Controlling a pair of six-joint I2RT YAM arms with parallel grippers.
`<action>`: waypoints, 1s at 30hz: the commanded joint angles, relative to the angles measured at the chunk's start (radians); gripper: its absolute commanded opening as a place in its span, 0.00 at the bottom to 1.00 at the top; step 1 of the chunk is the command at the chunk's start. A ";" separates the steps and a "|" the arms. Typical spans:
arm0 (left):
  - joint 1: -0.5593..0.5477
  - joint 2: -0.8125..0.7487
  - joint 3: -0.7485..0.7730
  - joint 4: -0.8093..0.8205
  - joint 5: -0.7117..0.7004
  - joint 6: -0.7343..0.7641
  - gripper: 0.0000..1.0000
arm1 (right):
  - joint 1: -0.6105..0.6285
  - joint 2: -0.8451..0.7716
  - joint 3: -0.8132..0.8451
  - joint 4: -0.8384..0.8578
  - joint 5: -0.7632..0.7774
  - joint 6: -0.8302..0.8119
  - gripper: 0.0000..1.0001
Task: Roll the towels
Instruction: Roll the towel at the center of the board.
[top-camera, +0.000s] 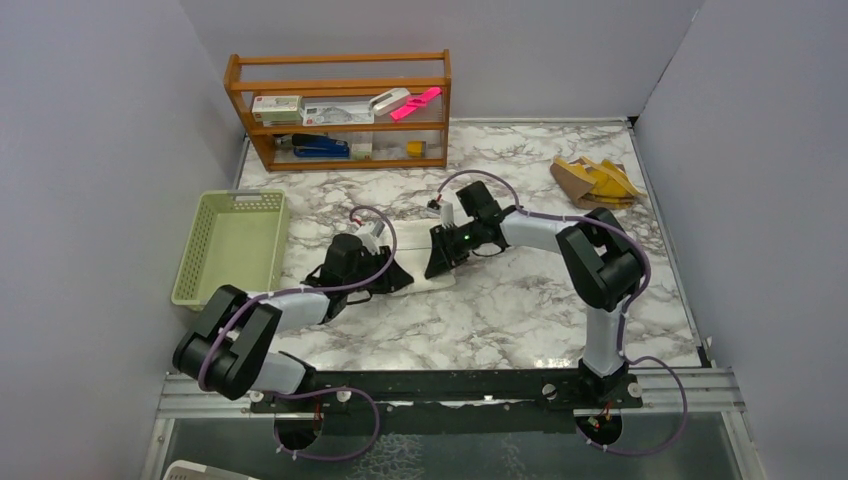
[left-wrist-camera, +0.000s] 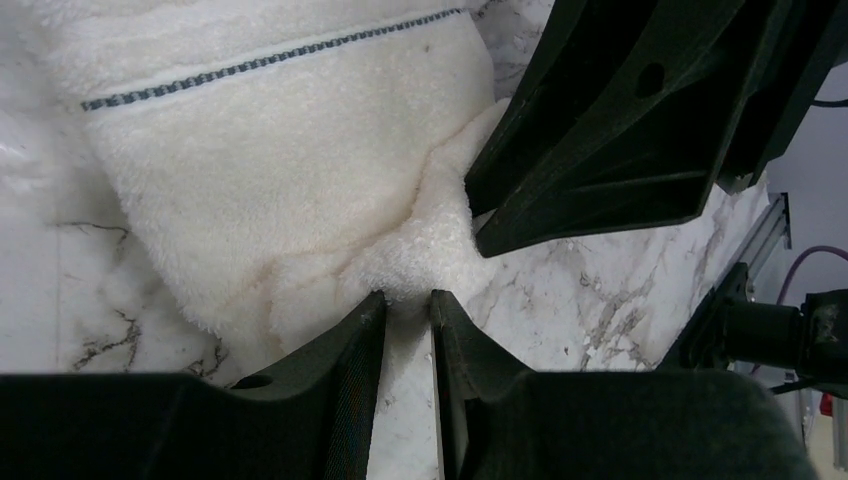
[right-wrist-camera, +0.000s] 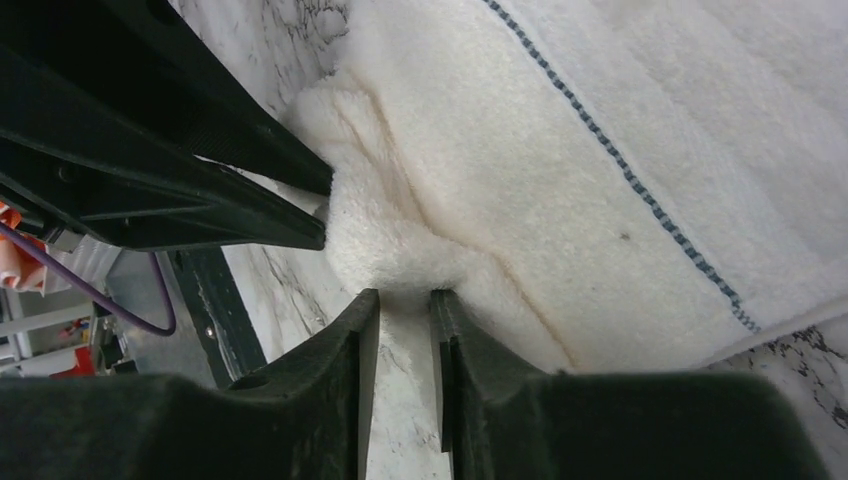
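The white towel (top-camera: 428, 283) lies on the marble table between my two grippers, mostly hidden under them in the top view. In the left wrist view the white towel (left-wrist-camera: 280, 170) shows a thin blue stitched stripe. My left gripper (left-wrist-camera: 408, 300) is part open at a bunched fold at the towel's edge, with my right gripper's fingers (left-wrist-camera: 620, 130) close beside it. In the right wrist view my right gripper (right-wrist-camera: 404, 298) is part open at a neighbouring bunch of the same towel (right-wrist-camera: 560, 170). The mustard-yellow towel (top-camera: 595, 180) lies crumpled at the back right, apart from both grippers.
A pale green plastic basket (top-camera: 232, 245) stands at the left of the table. A wooden shelf (top-camera: 340, 110) with small items stands at the back. Grey walls close in both sides. A metal rail (top-camera: 450, 385) runs along the near edge.
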 joint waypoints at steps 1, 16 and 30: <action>-0.003 0.044 0.043 -0.002 -0.130 0.073 0.27 | -0.004 -0.021 -0.008 0.036 0.027 -0.059 0.29; 0.016 0.119 0.117 -0.124 -0.200 0.153 0.26 | 0.325 -0.526 -0.542 0.691 0.508 -0.780 0.64; 0.029 0.151 0.140 -0.134 -0.170 0.164 0.26 | 0.365 -0.261 -0.385 0.618 0.697 -0.990 0.61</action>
